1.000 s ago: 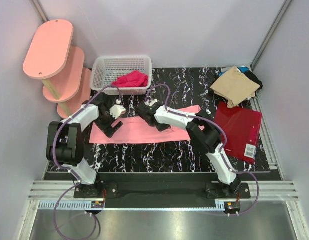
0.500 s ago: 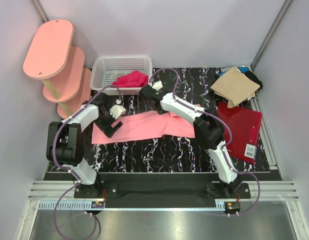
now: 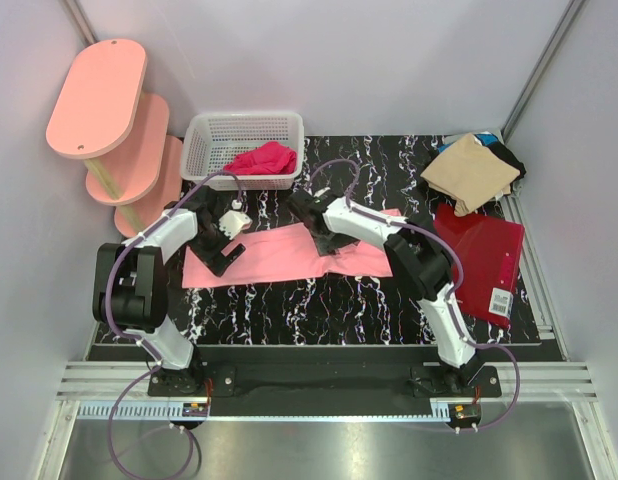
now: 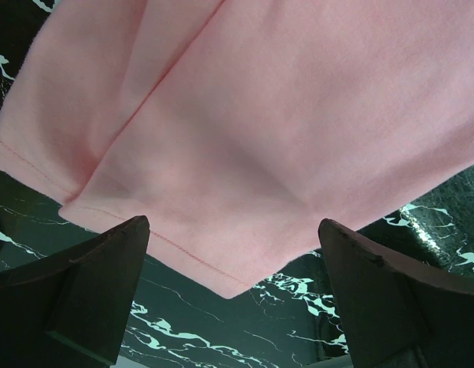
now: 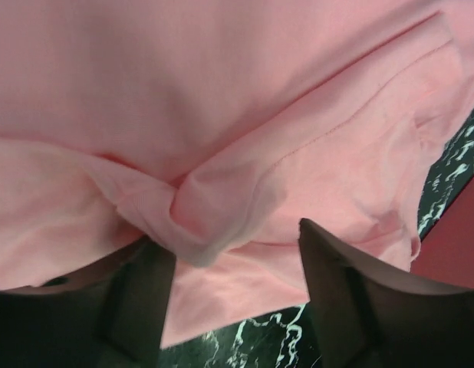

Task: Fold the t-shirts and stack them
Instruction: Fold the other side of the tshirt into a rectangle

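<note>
One basket (image 3: pixel 203 160) behind the salmon-pink t-shirt (image 3: pixel 274 260)

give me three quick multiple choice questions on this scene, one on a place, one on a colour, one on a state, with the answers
1. Where does the white basket stand?
A. on a tan shirt
B. beside the pink shelf
C. between the arm bases

2. What colour is the shirt spread out in the middle?
A. black
B. tan
C. salmon pink

3. How does the left hand stand?
A. open, holding nothing
B. shut on the shirt
C. shut on the basket

Answers:
1 B, the basket sits at the back, left of the middle, next to the shelf's tiers.
2 C, the flat cloth seen by both wrist cameras is salmon pink.
3 A, its jaws stand wide apart at the shirt's hem, with nothing pinched between them.
</note>
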`<move>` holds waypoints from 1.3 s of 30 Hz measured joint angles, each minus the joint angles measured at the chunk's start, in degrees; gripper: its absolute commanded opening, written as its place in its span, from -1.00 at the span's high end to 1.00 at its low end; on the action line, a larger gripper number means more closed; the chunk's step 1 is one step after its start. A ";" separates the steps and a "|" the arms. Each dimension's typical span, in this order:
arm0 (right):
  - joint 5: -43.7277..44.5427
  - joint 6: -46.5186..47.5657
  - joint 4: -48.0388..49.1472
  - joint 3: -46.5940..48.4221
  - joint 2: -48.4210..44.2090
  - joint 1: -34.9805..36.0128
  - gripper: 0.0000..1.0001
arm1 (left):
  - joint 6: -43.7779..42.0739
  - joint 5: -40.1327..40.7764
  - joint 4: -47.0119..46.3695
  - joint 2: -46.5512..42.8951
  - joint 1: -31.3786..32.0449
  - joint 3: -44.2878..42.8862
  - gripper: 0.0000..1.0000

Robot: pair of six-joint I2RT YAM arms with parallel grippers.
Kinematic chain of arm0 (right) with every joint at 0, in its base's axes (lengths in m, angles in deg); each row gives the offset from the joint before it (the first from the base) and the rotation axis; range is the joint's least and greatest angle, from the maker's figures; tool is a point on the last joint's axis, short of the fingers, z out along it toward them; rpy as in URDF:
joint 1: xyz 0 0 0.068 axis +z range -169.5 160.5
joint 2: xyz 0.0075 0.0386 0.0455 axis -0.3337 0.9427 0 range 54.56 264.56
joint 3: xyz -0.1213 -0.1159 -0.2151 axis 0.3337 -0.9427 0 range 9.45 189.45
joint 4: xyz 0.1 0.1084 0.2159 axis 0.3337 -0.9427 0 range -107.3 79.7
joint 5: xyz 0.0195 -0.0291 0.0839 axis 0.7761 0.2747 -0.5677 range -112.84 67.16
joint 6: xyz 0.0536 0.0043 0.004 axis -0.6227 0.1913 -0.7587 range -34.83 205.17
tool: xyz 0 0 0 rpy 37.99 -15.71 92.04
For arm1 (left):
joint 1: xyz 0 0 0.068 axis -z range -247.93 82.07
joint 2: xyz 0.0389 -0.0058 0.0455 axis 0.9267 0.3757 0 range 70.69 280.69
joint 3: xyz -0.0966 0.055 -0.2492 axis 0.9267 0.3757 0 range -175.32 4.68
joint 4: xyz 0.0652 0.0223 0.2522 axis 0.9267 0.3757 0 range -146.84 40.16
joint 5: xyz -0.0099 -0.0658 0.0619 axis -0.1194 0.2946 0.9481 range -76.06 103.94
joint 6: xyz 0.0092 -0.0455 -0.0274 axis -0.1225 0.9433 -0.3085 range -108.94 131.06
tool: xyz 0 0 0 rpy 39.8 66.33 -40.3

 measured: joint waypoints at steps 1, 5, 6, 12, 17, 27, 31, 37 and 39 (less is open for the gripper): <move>-0.61 -0.52 -0.07 -0.44 -0.76 -0.07 -0.60 | -0.02 0.04 0.07 0.00 0.00 -0.02 -0.98; -5.07 -2.49 0.52 -2.36 -6.49 -1.57 -0.60 | -0.26 0.26 0.39 0.00 0.00 -0.11 -0.98; -5.75 -3.04 0.70 -2.95 -8.04 -2.21 -0.60 | -0.31 0.31 0.39 0.00 0.00 -0.11 -0.98; -12.59 -9.51 5.73 -12.09 -21.44 -10.19 -0.54 | -1.29 0.92 0.48 -0.15 -0.11 -0.11 -0.98; -18.58 -15.50 8.31 -22.05 -26.91 -12.92 -0.52 | -2.23 1.20 0.63 -1.70 -1.29 -0.11 -0.98; -25.33 -19.41 10.97 -26.40 -21.84 -13.55 -0.50 | -3.78 1.31 0.50 -2.23 -4.70 0.24 -0.98; -25.83 -19.76 11.76 -27.39 -19.71 -16.24 -0.48 | -3.85 1.01 0.42 -2.23 -4.70 1.44 -0.98; -26.99 -19.78 12.13 -28.00 -18.75 -20.35 -0.48 | -3.67 -0.68 0.13 -1.27 -4.70 1.55 -0.98; -27.19 -19.50 12.13 -28.00 -18.69 -20.59 -0.48 | -3.63 -0.70 -0.22 0.09 -4.70 1.57 -0.98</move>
